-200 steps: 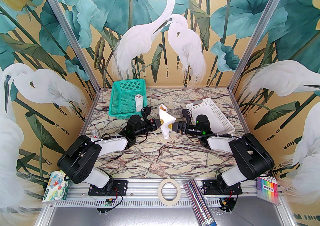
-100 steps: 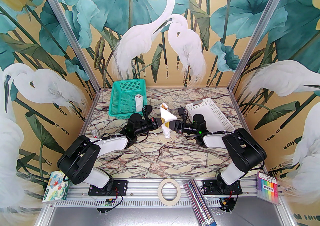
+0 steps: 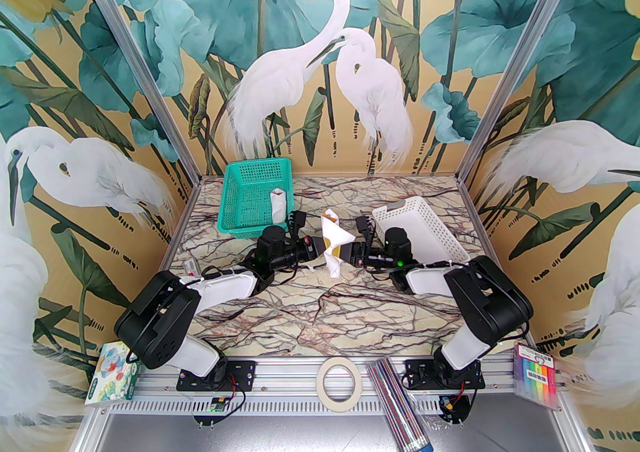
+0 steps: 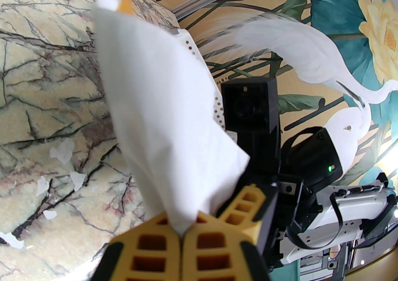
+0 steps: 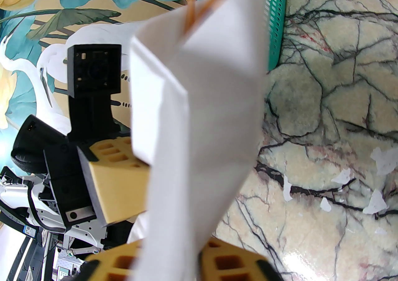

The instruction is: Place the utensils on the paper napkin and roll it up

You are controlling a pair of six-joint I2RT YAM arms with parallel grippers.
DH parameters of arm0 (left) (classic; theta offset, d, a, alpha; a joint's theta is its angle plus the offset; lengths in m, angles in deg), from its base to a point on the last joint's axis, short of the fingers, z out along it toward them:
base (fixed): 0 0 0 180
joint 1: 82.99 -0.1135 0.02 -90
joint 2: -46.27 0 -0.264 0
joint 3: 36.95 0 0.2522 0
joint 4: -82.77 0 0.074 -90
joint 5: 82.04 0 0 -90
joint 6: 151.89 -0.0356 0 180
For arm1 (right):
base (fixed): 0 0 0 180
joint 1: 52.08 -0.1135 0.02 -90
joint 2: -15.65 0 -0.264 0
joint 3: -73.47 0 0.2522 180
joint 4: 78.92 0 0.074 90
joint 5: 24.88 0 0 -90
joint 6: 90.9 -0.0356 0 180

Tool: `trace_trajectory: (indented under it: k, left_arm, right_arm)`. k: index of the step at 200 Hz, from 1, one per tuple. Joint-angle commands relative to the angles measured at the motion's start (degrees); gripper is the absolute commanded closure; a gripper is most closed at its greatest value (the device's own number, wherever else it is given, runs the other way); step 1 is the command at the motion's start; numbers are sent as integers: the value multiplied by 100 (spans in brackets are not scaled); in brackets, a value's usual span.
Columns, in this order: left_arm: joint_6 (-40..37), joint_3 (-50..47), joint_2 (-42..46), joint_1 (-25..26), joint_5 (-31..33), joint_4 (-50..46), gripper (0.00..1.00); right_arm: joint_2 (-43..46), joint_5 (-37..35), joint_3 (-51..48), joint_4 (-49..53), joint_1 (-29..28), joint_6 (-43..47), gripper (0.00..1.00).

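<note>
Currently, the napkin is standing roughly upright between the two grippers over the middle of the table. It is wrapped loosely into a rough cone, and the orange-brown tips of the utensils are poking out of its upper end. Whether its lower end is touching the surface cannot be told. The left gripper is pinching a lower corner of the paper with its jaws pressed fully together. The right gripper is clamping the roll from the opposite side, its jaws narrow and the paper filling the gap between them. Three faults are looking likely. First, the paper is thin, and two opposed grips pulling apart or twisting are risking a tear. Small white scraps are lying on the table nearby, suggesting the sheet is fragile. Second, the wrap is looking slack and open at both ends, so tilting it is risking the utensils sliding out. Third, the left grip is catching only paper, not the utensils inside. If the right gripper lets go, the roll is likely to sag or unwind.
</note>
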Motion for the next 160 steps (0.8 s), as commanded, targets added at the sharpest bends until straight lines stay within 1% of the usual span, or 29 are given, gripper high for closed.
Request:
trace_trajectory:
  k: [1, 21, 46, 62, 94, 117, 129, 160]
  left_arm:
    - [-181, 145, 103, 54, -147, -243, 88]
    - [-277, 142, 222, 51, -64, -413, 79]
    - [-474, 135, 552, 7, 50, -782, 66]
    - [-519, 75, 875, -96, 59, -894, 55]
    - [-546, -107, 1692, -402, 18, -1102, 41]
    - [-577, -222, 2214, -594, -173, -1081, 34]
    - [-617, -244, 2395, -630, -312, -998, 32]
    - [-622, -193, 2485, -629, -902, -228, 31]
  right_arm:
    - [187, 36, 168, 212, -18, 228, 86]
    - [305, -7, 176, 435, -19, 409, 94]
    - [387, 8, 204, 596, 20, 570, 100]
    - [424, 78, 217, 556, 80, 620, 100]
    - [574, 200, 315, 528, 261, 811, 100]
    - [828, 267, 429, 621, 380, 1043, 100]
    - [1045, 278, 511, 775, 410, 1258, 100]
    - [1523, 328, 764, 1206, 396, 1766, 100]
